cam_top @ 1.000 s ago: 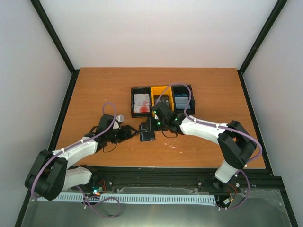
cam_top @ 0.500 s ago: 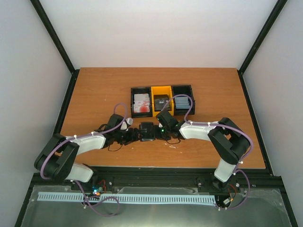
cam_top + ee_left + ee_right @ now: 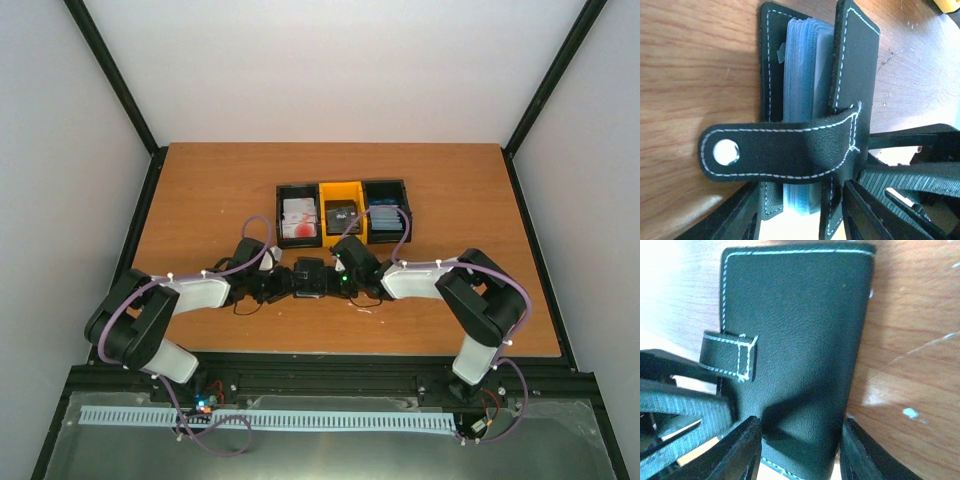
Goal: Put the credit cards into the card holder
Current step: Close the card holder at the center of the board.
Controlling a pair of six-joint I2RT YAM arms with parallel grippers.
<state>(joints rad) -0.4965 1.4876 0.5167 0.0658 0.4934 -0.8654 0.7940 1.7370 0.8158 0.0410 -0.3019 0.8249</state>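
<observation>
Card holder [image 3: 800,330] straddled by left jaws and right jaws; whether clamped, cannot tell.

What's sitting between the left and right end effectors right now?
The card holder, flanked by left end effector and right end effector; shows in the top external view.

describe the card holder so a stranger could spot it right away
On the wooden table, look just in front of the row of three bins. The card holder is the small black wallet with white stitching and a snap tab, sitting outside the bins.
</observation>
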